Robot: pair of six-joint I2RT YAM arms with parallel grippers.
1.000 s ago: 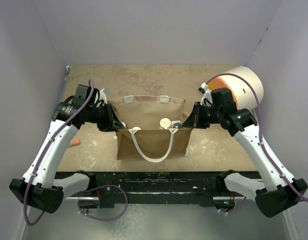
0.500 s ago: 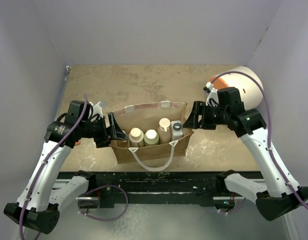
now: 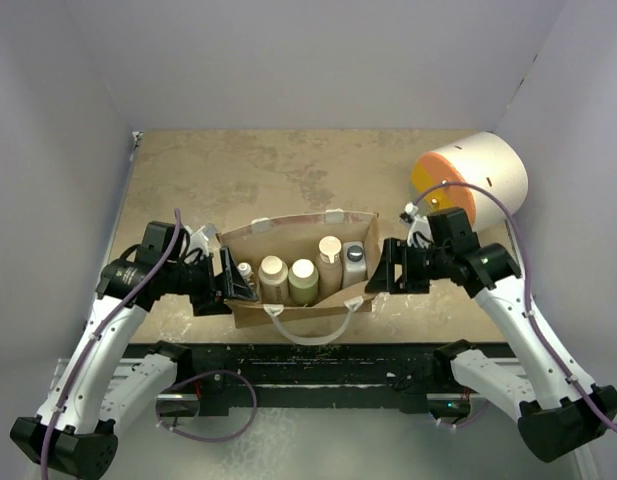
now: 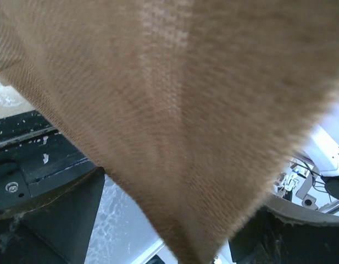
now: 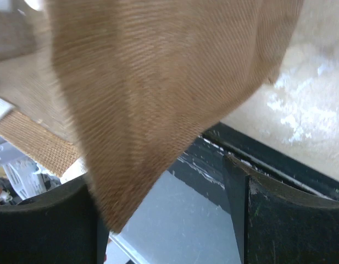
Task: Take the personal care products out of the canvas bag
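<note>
The canvas bag [image 3: 288, 238] sat just below the centre of the overhead frame, mouth spread wide. Upright in a row inside were the small amber bottle [image 3: 246, 272], cream wide-capped bottle [image 3: 273, 275], olive-green bottle [image 3: 303, 278], tall beige pump bottle [image 3: 330, 262] and white black-capped bottle [image 3: 354, 260].

The left gripper [image 3: 233, 285] at the bag's left end and the right gripper [image 3: 385, 272] at its right end both had their jaws parted, with canvas lying unpinched between them. No bottle was out yet. Judging by this, the next move called for one gripper to clear the rim and come down on a cap.

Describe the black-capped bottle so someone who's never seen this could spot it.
Find the tan bag in the middle. The bottle is inside, at the right end of the row. It alone has a black cap; the others' are pale.
</note>
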